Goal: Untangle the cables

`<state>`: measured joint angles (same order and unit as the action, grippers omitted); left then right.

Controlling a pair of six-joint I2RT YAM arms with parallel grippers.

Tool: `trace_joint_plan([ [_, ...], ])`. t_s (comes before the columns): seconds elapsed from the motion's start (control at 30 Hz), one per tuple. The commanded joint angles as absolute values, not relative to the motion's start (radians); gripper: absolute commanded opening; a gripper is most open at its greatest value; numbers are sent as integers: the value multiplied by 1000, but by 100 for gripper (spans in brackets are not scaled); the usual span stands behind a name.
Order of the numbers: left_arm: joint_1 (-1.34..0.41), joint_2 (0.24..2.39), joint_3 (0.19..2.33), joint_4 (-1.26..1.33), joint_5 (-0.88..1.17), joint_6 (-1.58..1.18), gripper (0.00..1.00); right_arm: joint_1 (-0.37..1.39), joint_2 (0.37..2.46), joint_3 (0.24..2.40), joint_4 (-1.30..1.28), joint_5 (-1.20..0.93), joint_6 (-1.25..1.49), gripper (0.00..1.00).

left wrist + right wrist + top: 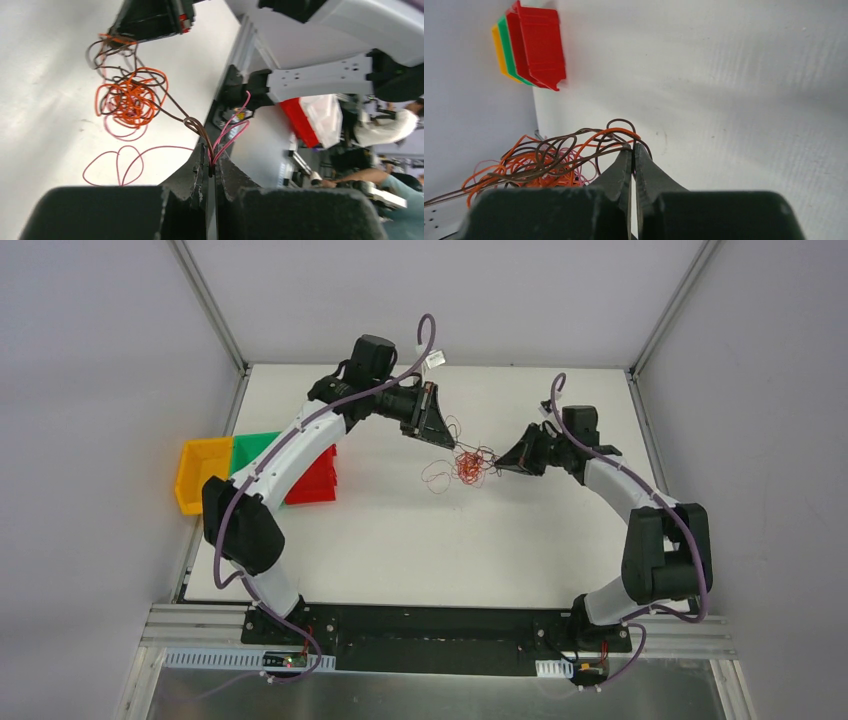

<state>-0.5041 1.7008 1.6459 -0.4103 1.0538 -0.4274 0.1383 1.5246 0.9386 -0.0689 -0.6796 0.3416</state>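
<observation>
Three bins sit side by side at the table's left edge. Left gripper clamped tight on brown and pink strands, the cables bunched mid-table between both arms, and right gripper pinching brown and orange loops.

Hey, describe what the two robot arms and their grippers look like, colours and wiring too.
Both arms have white tubular links, left arm and right arm, joined by bulky black joint housings. A purple cable loops along each. The left gripper and right gripper are black, with wedge-shaped fingers tapering to thin tips.
</observation>
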Motion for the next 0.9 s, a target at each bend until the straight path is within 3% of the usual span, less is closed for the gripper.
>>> trace_joint_plan([
  [0.0,-504,1565,1796,-627,947,-209,0,66,1528,982,-276,-395,93,0],
  [0.4,-438,1545,2113,-679,736,-87,0,-70,1632,1001,-327,-219,-73,0],
  [0.87,-398,1507,1755,-686,711,-9,0,-78,1590,1034,-451,-371,-80,0],
])
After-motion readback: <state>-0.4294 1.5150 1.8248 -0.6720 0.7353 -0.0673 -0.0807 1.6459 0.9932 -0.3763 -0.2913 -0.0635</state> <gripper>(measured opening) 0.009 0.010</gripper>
